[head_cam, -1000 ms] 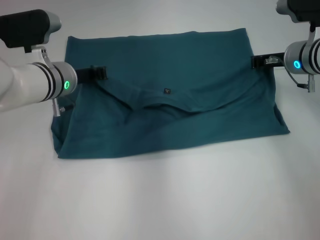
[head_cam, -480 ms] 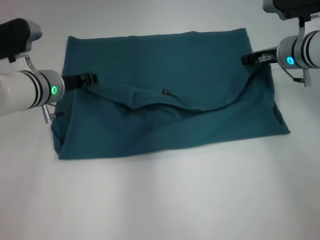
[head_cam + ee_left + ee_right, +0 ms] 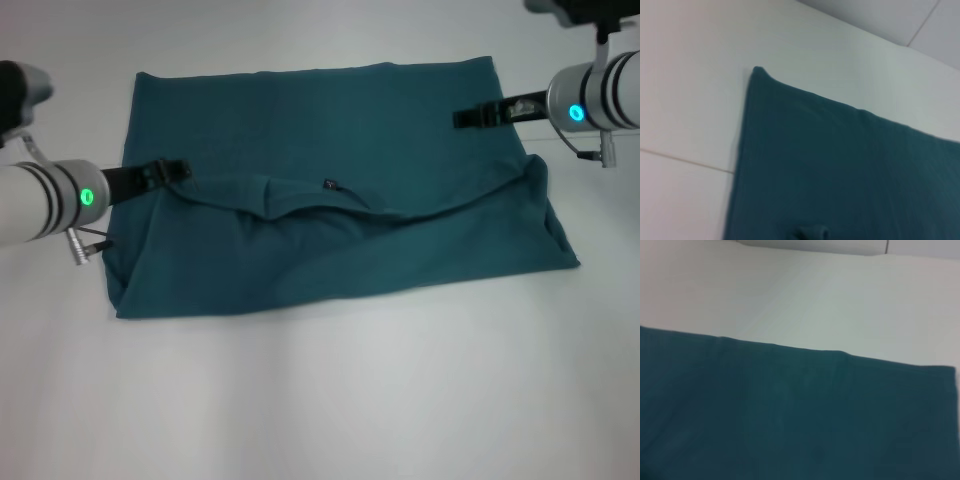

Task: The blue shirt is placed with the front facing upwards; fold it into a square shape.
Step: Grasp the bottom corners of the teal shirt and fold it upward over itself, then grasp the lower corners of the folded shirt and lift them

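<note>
Teal blue shirt [image 3: 330, 230] between both grippers

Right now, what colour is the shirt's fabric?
Plain dark teal-blue; the blue shirt shows best in the head view.

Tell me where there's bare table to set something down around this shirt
The widest bare table lies on the near side of the shirt, below its near hem. A thinner strip runs beyond its far edge. The two sides are crowded: the left gripper reaches in over the left edge, the right gripper over the right.
</note>
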Tool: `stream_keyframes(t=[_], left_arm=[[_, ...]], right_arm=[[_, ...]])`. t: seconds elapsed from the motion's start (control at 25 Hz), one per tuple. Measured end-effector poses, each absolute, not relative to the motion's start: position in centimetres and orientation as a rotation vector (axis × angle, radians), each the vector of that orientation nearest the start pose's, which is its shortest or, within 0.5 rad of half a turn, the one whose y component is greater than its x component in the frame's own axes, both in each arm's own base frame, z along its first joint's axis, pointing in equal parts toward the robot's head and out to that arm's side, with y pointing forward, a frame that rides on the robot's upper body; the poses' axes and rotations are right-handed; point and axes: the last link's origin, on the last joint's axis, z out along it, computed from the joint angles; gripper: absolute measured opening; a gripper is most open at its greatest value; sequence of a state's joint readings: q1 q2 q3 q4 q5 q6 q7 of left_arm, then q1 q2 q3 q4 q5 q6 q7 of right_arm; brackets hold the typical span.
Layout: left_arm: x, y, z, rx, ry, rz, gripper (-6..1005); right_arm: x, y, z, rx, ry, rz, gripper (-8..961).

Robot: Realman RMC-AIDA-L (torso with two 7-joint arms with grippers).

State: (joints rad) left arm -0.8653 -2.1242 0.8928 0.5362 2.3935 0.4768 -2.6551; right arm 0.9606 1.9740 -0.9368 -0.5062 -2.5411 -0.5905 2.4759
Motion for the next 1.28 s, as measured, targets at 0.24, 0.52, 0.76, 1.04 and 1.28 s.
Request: stream_keyframes(t=[0.24, 0.52, 0.76, 1.04, 1.28], left_arm=[[-24.2, 45.8, 0.4, -1.709, -1.54, -0.58, 714], [-25.9, 43.2, 1.3, -1.706, -1.698, -0.687, 723], [-27.9, 40.5, 1.9, -1.71, -1.824, -0.867, 722], [-30.8, 37.6, 2.4, -1.734, -1.877, -0.865, 721], [-31.9, 37.0, 2.1, -1.839, -1.72, -0.754, 720]], right_arm=[[22.8, 47.6, 5.5, -1.982, 1.136, 0.279, 852], [25.6, 42.5, 6.7, -2.048, 1.331, 0.476, 893], [28.6, 37.2, 7.9, -2.105, 1.465, 0.774, 917], [31.0, 33.7, 7.6, -2.188, 1.551, 0.835, 917], [31.6, 33.1, 7.5, -2.205, 1.536, 0.832, 917]])
